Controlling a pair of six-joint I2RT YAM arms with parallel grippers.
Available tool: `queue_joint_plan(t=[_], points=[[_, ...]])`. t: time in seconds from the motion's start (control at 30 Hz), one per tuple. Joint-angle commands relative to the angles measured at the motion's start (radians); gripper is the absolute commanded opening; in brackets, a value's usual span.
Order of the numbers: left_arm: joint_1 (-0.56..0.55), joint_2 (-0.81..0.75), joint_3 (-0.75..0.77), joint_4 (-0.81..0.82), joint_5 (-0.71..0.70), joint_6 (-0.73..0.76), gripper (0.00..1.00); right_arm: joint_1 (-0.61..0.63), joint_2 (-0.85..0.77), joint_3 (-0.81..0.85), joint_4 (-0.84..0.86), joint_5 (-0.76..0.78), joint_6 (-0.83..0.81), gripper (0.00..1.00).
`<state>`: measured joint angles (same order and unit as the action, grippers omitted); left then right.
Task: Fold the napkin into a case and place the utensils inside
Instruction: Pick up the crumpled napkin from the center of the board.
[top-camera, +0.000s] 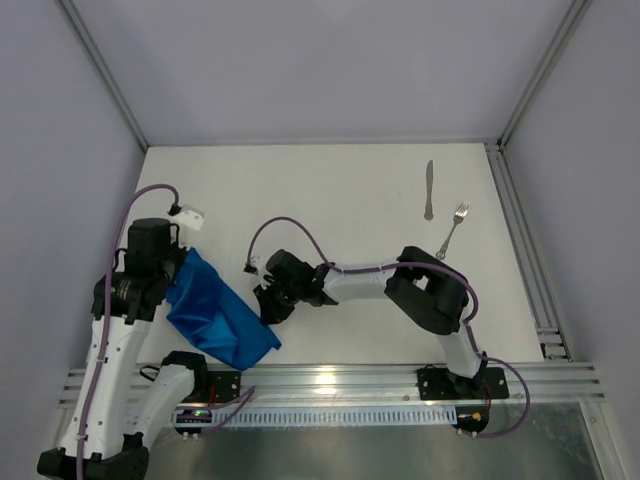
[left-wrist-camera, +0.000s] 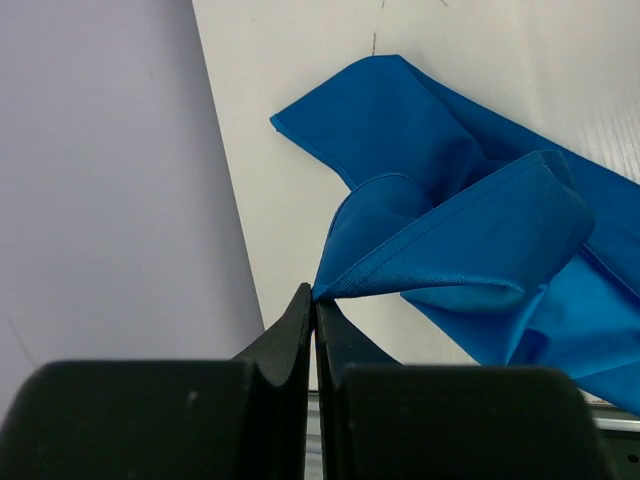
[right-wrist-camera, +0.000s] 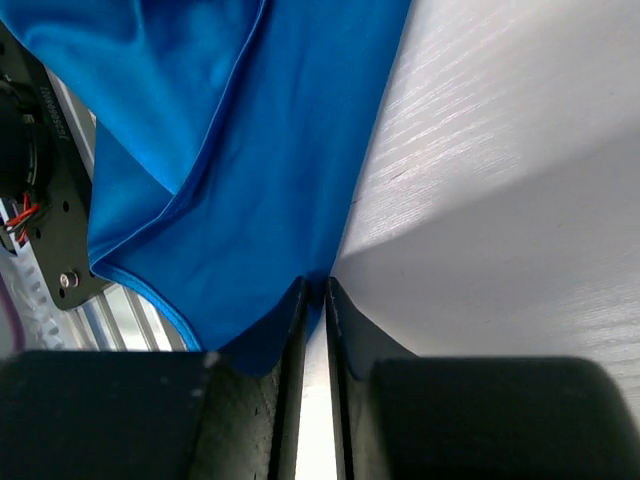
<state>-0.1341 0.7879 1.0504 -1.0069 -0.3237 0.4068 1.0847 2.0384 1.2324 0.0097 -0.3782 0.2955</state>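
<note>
The bright blue napkin (top-camera: 220, 315) lies crumpled and partly lifted at the near left of the white table. My left gripper (top-camera: 186, 258) is shut on one of its corners (left-wrist-camera: 316, 297), and the cloth (left-wrist-camera: 480, 230) loops away from the fingertips in a raised fold. At the cloth's right edge my right gripper (top-camera: 268, 310) has its jaws nearly together (right-wrist-camera: 315, 285), with the napkin's edge (right-wrist-camera: 250, 150) pinched between the tips. The utensils lie far right at the back: a silver knife (top-camera: 429, 190) and a silver fork (top-camera: 453, 228), side by side and apart from the cloth. No folded case shape shows.
An aluminium rail (top-camera: 350, 380) runs along the near table edge, and the napkin's lower corner hangs over it. Another rail (top-camera: 530, 270) borders the right side. Grey walls close in the left, back and right. A black mounting plate (right-wrist-camera: 45, 200) sits beside the cloth.
</note>
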Motion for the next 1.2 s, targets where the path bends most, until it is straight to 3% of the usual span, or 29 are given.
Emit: queue_joint_plan(t=[0.0,0.03,0.07,0.3,0.33,0.4,0.47,0.6,0.73,0.9,1.03,1.1,1.13,1.17], points=[[0.008,0.001,0.002,0.005,-0.020,-0.019,0.00,-0.008,-0.038,-0.008,0.030,0.036,0.014,0.17],[0.008,-0.004,0.002,0.004,-0.020,-0.020,0.00,-0.008,-0.031,0.012,0.013,0.019,0.013,0.30],[0.010,-0.004,0.000,0.001,-0.021,-0.023,0.00,-0.006,-0.024,0.022,0.009,0.007,0.014,0.34],[0.025,-0.045,-0.079,0.022,-0.116,-0.002,0.00,0.023,0.091,0.084,-0.019,-0.004,0.028,0.35],[0.028,-0.052,-0.099,0.025,-0.117,0.003,0.00,0.024,0.106,0.090,-0.017,-0.002,0.031,0.33],[0.030,-0.058,-0.113,0.027,-0.106,0.003,0.00,0.018,0.127,0.088,-0.017,0.008,0.054,0.08],[0.031,-0.058,-0.125,0.040,-0.100,0.004,0.00,0.001,0.105,0.041,0.028,0.031,0.080,0.04],[0.030,-0.023,-0.127,0.100,0.003,0.013,0.00,-0.112,-0.082,-0.123,0.053,0.166,0.137,0.04],[0.030,0.054,-0.102,0.146,0.286,0.035,0.00,-0.253,-0.292,-0.296,0.027,0.269,0.166,0.04],[0.025,0.164,-0.107,0.218,0.520,0.067,0.00,-0.341,-0.532,-0.418,-0.165,0.499,0.125,0.04],[0.019,0.232,-0.174,0.220,0.603,0.164,0.00,-0.406,-0.726,-0.485,-0.278,0.584,0.120,0.04],[0.018,0.244,-0.220,0.188,0.620,0.254,0.00,-0.436,-0.782,-0.502,-0.327,0.601,0.111,0.11],[0.018,0.247,-0.274,0.179,0.615,0.285,0.00,-0.456,-0.822,-0.498,-0.339,0.611,0.091,0.30],[0.010,0.244,-0.302,0.168,0.605,0.318,0.00,-0.459,-0.834,-0.475,-0.352,0.619,0.068,0.40]])
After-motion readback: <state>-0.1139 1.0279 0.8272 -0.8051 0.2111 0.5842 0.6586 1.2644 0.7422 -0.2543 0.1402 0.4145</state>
